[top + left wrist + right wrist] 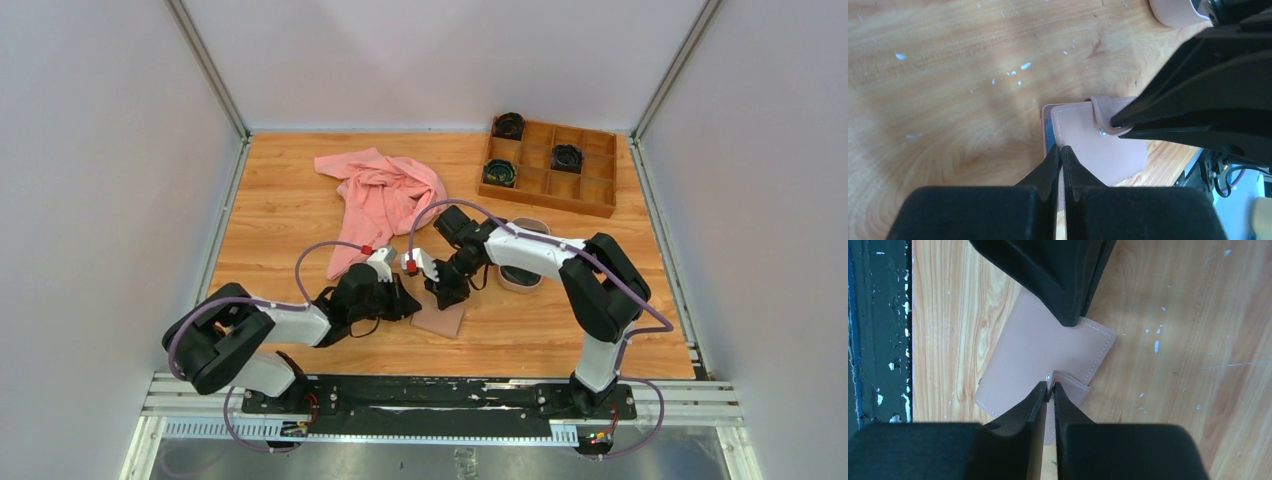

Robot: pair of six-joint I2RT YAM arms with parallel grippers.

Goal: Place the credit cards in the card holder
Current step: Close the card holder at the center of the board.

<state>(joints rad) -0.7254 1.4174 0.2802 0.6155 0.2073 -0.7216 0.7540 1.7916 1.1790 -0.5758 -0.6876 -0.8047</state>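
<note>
The tan card holder [443,321] lies folded on the wooden table near the front middle. My left gripper [1061,149] is shut on the holder's [1088,145] near-left edge, where a strip of light blue pocket [1049,132] shows. My right gripper [1048,385] is shut on the snap tab [1073,381] of the holder [1028,360], with the pale stud between its tips. In the left wrist view the right gripper's fingers [1198,90] come in from the right onto the tab [1100,112]. The credit cards do not show clearly in any view.
A pinkish-beige oval tray [521,283] with something dark in it sits right of the holder, partly under the right arm. A pink cloth [385,195] lies at the back middle. A wooden compartment box [552,165] holding black coiled items stands at the back right.
</note>
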